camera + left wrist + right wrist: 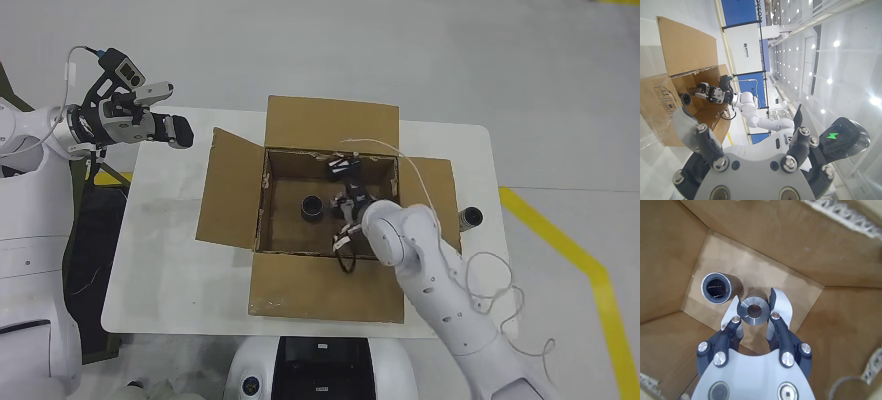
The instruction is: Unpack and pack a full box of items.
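An open cardboard box (230, 190) stands in the middle of the white table (160, 270). My right gripper (345, 207) is down inside it, shut on an upright steel cylinder (755, 311) with a bore through it; a finger (779, 302) presses on each side. Just beside it stands a darker hollow tube (716, 290), also seen from above as the tube (313, 208). In the left wrist view the right gripper (703, 91) and the tube (685, 98) show inside the box (657, 106). My left gripper (180, 131) is open and holds nothing, beyond the table's far left corner.
All box flaps are folded outward. Another small cylinder (470, 217) stands on the table just right of the box's right flap. A white cable (415, 170) runs over the box's right side. Bare table lies left of the box.
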Controlling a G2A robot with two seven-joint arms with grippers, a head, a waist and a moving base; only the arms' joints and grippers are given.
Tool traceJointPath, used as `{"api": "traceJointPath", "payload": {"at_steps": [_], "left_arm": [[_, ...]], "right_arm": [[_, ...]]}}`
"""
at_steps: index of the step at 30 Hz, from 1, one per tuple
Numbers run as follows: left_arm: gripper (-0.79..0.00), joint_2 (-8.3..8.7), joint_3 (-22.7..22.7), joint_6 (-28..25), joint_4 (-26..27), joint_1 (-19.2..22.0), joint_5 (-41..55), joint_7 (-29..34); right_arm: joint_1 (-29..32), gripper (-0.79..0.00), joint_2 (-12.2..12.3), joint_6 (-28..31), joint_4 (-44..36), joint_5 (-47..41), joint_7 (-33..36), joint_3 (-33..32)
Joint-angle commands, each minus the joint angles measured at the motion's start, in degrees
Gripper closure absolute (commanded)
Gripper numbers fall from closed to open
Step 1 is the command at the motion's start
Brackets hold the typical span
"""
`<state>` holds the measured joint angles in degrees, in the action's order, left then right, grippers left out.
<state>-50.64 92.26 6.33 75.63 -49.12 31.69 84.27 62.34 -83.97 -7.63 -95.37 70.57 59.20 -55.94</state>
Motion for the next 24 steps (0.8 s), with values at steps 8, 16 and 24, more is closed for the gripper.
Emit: {"api": "traceJointPath", "payload": {"at_steps": [8, 16, 24], "left_arm": [[-0.785, 0.0, 0.0, 0.0, 0.0, 0.0, 0.0, 0.0], [-0.785, 0.0, 0.0, 0.0, 0.0, 0.0, 0.0, 0.0], [-0.785, 0.0, 0.0, 0.0, 0.0, 0.0, 0.0, 0.0]], "right_arm": [[6.7, 0.0, 1.1, -1.3, -14.8, 5.0, 0.9, -2.4], [13.3, 0.0, 2.0, -2.1, -25.9, 9.9, 1.8, -4.5], [21.4, 0.0, 2.9, -4.1, -33.9, 15.5, 1.4, -8.9]]}}
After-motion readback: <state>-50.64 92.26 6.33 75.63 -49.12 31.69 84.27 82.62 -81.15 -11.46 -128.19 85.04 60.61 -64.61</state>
